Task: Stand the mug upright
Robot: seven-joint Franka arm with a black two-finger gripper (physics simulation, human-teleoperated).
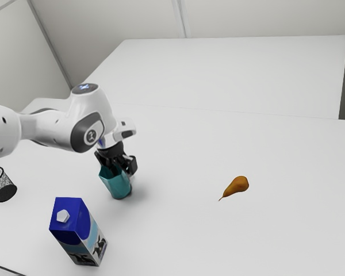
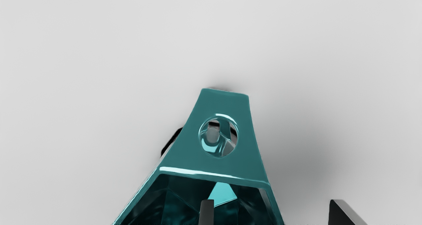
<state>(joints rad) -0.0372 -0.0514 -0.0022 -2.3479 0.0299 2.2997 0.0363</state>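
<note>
Smooth white table (image 1: 178,241) beneath glossy, faceted teal mug (image 1: 119,187).

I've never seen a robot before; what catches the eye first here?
Likely the teal mug, with the black gripper at its rim, below the white arm. Next, the blue-topped carton at the exterior view's lower left. Then the orange-brown pear, lying alone toward that view's right.

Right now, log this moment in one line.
teal mug: mouth up, looks upright | gripper: open, one finger at mug's mouth, other outside | milk carton: standing | pear: lying
</note>
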